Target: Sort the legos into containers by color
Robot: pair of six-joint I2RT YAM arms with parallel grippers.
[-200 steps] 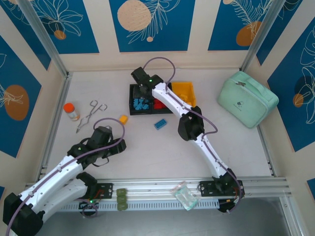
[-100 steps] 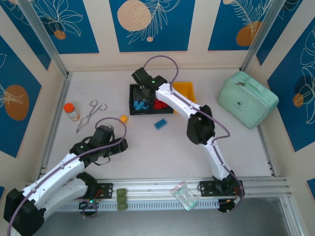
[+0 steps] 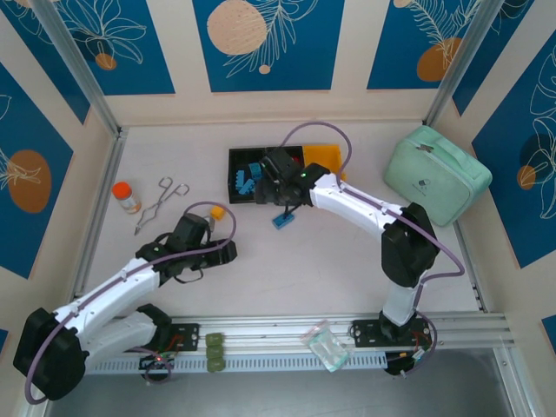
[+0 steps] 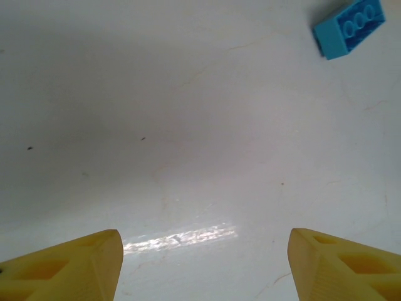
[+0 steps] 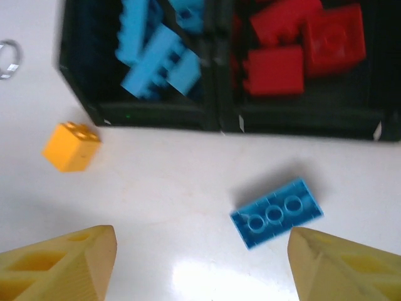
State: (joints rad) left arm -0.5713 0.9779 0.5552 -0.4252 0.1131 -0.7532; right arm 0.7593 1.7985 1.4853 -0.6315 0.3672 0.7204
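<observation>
The containers stand at the back of the table: two black bins [image 3: 245, 155] and a yellow bin [image 3: 321, 156]. In the right wrist view, one black bin [image 5: 156, 116] holds several blue legos [image 5: 160, 50], and the bin beside it holds red legos [image 5: 301, 44]. A blue lego [image 3: 282, 219] [image 5: 277, 212] lies studs down on the table in front of the bins. A yellow lego [image 3: 217, 211] [image 5: 71, 147] lies to its left. My right gripper [image 3: 280, 195] [image 5: 200, 263] hovers open above the blue lego, holding nothing. My left gripper [image 3: 228, 252] [image 4: 203, 263] is open over bare table, with the blue lego [image 4: 349, 26] far ahead to the right.
An orange-capped bottle [image 3: 127, 196] and metal tongs [image 3: 159, 204] lie at the left. A mint green pouch [image 3: 437, 174] sits at the right. An olive green block [image 3: 214, 352] and a small plastic bag [image 3: 326, 346] rest on the front rail.
My right gripper has drawn back from over the blue bin to the table in front of the bins, and its jaws have opened. My left gripper has crept to the right.
</observation>
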